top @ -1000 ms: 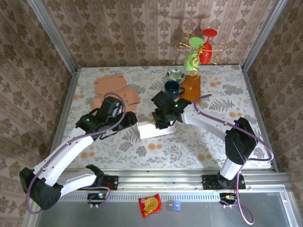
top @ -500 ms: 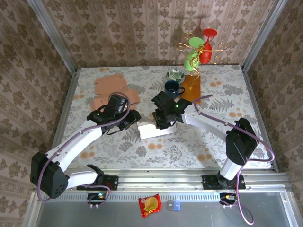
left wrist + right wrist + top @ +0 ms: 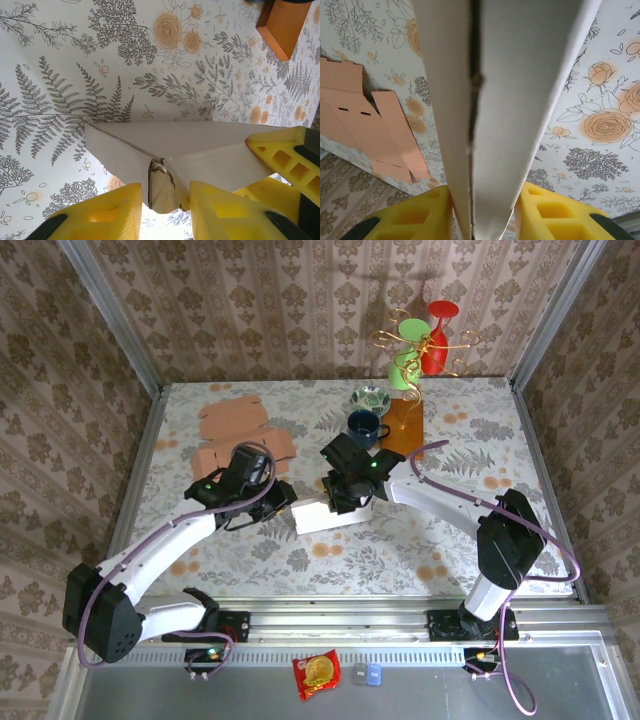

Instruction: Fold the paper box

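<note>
**Closing In on a Loose End Flap**

Shows the white paper box half formed at mid-table, held up above the floral-print table between the two arms. Finds the left tool now hard against the box's left end, after a swing in from farther left over the past second. Catches its yellow fingers drawn narrower than a moment ago, set either side of a crumpled end flap. Appears to touch on one side, but cannot tell whether the pinch is complete.

Keeps the right tool exactly as before, pressed together on a doubled wall of the box and holding it steady. Leaves the flat pink cardboard blank lying at the far left, and the orange wooden block beside the dark blue cup, well apart at the back.

Suggests a shift from approach to grasp. With one side anchored, seems ready for bending or tucking the flap inward. Warns of a soft, already creased flap, liable to buckle or tear under a hard squeeze, and of a light box liable to slide under a slack anchoring grip.
</note>
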Robot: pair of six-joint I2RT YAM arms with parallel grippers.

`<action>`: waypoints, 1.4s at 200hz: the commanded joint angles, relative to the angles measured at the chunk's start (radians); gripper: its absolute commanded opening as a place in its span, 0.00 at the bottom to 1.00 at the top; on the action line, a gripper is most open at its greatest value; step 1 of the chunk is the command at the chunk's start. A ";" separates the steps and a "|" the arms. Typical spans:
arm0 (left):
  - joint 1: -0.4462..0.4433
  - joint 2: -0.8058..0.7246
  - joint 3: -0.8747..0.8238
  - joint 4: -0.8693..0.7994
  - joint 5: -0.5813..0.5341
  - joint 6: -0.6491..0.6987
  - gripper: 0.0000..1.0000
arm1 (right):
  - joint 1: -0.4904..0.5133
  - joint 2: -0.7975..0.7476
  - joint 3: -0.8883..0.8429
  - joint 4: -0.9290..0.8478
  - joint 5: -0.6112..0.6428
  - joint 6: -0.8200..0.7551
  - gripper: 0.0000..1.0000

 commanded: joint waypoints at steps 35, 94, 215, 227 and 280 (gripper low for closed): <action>-0.013 -0.017 -0.024 -0.058 -0.010 0.030 0.27 | -0.007 -0.003 -0.046 -0.051 0.038 0.062 0.34; -0.030 -0.012 -0.011 -0.109 -0.033 0.061 0.24 | -0.007 -0.005 -0.053 -0.048 0.036 0.064 0.34; -0.057 -0.023 -0.047 -0.134 -0.072 0.072 0.21 | -0.006 -0.006 -0.055 -0.051 0.034 0.067 0.34; -0.058 -0.029 -0.052 -0.137 -0.076 0.072 0.20 | -0.006 -0.007 -0.055 -0.050 0.035 0.066 0.35; -0.052 -0.079 -0.082 -0.095 -0.092 0.055 0.26 | -0.007 -0.012 -0.061 -0.044 0.036 0.062 0.37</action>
